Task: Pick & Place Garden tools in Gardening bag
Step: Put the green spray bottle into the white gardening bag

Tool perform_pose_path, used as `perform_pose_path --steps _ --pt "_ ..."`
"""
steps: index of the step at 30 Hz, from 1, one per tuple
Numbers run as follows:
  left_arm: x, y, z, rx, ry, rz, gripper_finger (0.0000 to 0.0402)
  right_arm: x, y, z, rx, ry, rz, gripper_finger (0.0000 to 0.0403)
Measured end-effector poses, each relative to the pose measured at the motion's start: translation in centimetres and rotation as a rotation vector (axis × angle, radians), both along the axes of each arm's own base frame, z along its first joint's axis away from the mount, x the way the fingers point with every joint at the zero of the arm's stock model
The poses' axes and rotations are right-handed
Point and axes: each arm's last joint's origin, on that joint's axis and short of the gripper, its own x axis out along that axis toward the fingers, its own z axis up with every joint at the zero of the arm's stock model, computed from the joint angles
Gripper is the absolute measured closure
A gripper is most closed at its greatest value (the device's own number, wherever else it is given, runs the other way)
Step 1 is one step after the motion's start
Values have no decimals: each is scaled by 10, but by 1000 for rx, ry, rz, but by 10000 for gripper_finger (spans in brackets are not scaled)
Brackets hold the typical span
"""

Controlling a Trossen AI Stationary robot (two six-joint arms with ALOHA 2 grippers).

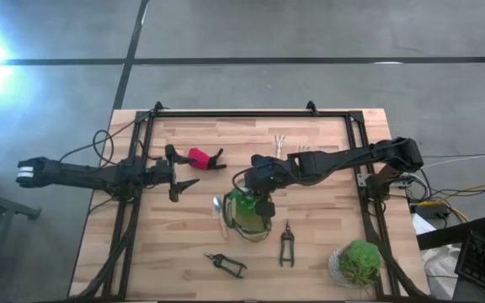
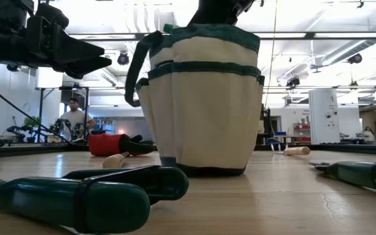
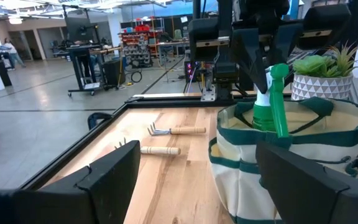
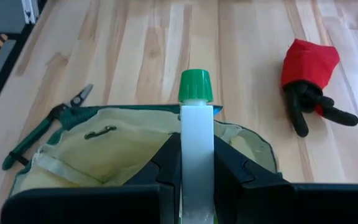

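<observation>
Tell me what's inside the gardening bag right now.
The right gripper holds the spray bottle inside the gardening bag. Pale lining shows; the bottom is hidden.

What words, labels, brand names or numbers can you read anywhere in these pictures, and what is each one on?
None can be read.
Gardening bag: plain fabric with green trim, no print showing.
Spray bottle: plain white neck and green cap, no label in view.
Red-and-black tool: no marking showing.
Pruners: no marking showing.
Shelves in the room behind: anything on them is too small and blurred to read.
</observation>
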Motion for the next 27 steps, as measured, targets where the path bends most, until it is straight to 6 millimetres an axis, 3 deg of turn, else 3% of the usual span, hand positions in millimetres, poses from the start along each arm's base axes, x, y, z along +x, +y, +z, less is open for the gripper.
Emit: perform_pose_path --steps 9,18,27 --pt "0 0 0 0 0 0 80 0 -14 8 157 -7 -174 361" --pt "0 0 0 0 0 0 80 -7 -30 1 87 72 -382 361" --pt "0 0 0 0 0 0 80 -5 -37 2 51 55 -354 360"
